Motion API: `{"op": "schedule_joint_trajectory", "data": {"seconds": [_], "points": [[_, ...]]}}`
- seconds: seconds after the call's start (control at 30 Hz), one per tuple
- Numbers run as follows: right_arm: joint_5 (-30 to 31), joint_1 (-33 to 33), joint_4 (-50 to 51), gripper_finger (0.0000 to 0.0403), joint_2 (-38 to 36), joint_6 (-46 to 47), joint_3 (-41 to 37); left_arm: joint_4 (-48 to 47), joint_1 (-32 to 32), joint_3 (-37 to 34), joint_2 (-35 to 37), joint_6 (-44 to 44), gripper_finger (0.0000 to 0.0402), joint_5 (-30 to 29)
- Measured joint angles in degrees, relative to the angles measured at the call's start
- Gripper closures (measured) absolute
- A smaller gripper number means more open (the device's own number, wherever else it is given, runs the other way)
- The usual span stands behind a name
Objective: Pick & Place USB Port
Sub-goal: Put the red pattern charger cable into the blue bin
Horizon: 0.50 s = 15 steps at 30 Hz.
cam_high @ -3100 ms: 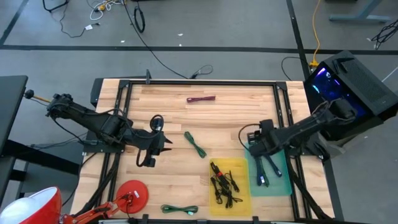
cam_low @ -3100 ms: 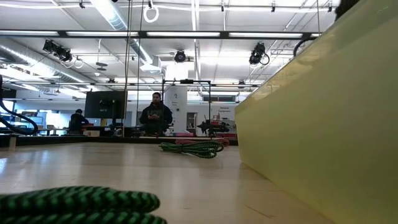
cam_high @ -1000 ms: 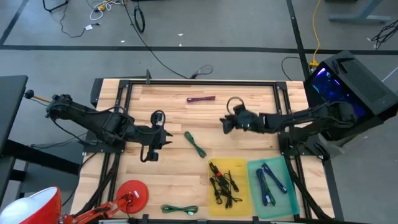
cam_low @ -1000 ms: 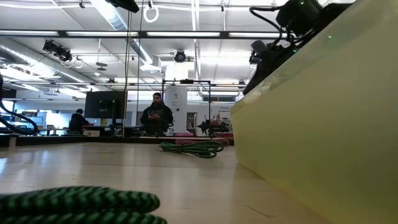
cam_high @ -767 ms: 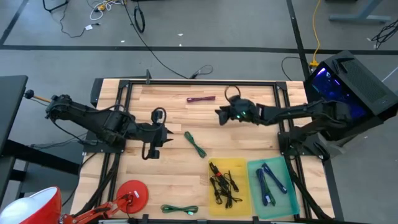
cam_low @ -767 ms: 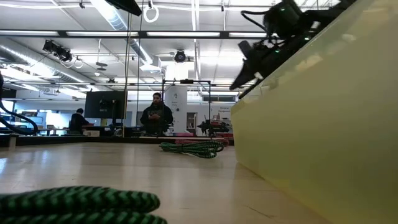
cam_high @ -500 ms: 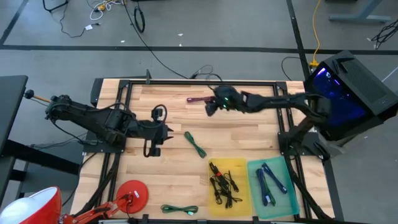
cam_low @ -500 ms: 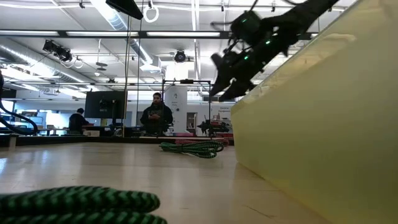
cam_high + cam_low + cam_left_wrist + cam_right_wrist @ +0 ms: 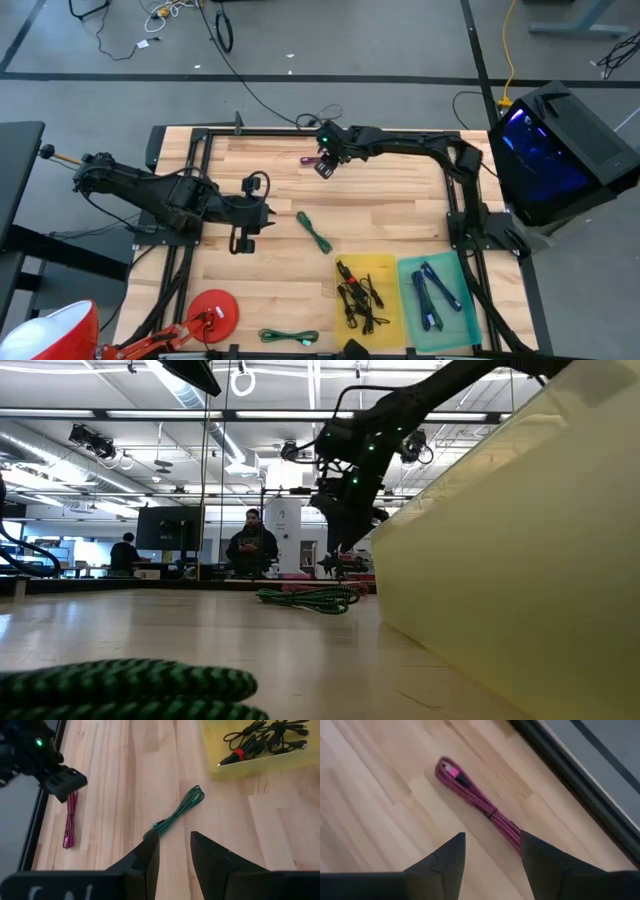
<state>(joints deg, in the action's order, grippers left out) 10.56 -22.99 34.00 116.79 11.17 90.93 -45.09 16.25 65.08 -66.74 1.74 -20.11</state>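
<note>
High view: the left gripper (image 9: 243, 232) hangs with jaws narrowly parted over the bare wood, a green cable (image 9: 314, 232) just to its right. Nearer the front edge, a yellow tray (image 9: 385, 268) holds a tangle of black cables (image 9: 358, 296); beside it, a green tray (image 9: 452, 305) holds blue cables (image 9: 430, 291). The task's thing, a bundled magenta braided USB cable (image 9: 475, 799), lies flat near the table's far rail. The right gripper (image 9: 324, 165) hovers just above it, fingers apart, gripping nothing.
</note>
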Motion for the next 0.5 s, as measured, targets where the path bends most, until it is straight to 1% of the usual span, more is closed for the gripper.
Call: {"op": "schedule_joint_trajectory", "data": {"seconds": [0.2,0.43,0.5], "points": [[0.4,0.5,4.0,0.0213,4.6,-3.6,5.3,-0.2,0.0,0.0,0.0,0.0,0.0287,0.0],[0.4,0.9,5.3,0.0213,5.9,-6.3,6.1,-0.2,0.0,0.0,0.0,-0.8,0.0287,0.0],[-1.5,0.9,6.6,0.0213,6.0,-7.2,6.1,-0.2,0.0,0.0,0.0,-0.9,0.0287,0.0]]}}
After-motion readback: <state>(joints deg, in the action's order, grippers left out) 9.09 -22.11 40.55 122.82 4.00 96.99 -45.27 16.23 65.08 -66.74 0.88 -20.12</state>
